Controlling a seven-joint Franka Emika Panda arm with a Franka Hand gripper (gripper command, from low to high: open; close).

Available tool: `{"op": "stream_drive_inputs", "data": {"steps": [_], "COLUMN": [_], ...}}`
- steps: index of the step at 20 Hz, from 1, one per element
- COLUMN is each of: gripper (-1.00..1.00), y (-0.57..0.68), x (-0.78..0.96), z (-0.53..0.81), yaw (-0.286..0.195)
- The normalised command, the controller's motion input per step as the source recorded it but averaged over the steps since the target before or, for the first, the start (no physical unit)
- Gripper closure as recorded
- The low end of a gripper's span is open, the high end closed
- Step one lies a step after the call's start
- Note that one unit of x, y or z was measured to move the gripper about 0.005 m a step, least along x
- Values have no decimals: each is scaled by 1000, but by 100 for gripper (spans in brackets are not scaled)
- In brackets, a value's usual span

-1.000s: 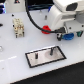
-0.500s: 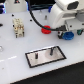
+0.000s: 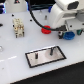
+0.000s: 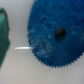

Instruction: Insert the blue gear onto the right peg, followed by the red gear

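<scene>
A smooth white tabletop (image 3: 15,60) fills most of the exterior view, evenly lit and faintly glossy, with soft shadows under the objects that stand on it. Along the near edge lies a dark, blurred backdrop (image 3: 37,4), too indistinct to resolve into walls or furniture. In the wrist view the same pale surface (image 4: 20,70) appears as a plain off-white ground bearing one thin bright streak (image 4: 22,48), and a blurred teal-green shape (image 4: 3,35) of uncertain identity occupies one edge.
</scene>
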Motion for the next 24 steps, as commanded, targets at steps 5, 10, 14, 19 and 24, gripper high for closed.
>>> {"op": "stream_drive_inputs", "data": {"steps": [5,10,14,19,24], "gripper": [100,100,100,100,100], "y": [-16,-65,-131,-242,-299], "x": [-192,146,323,430,458], "z": [7,410,567,553,532], "yaw": [0,0,0,0,0]}}
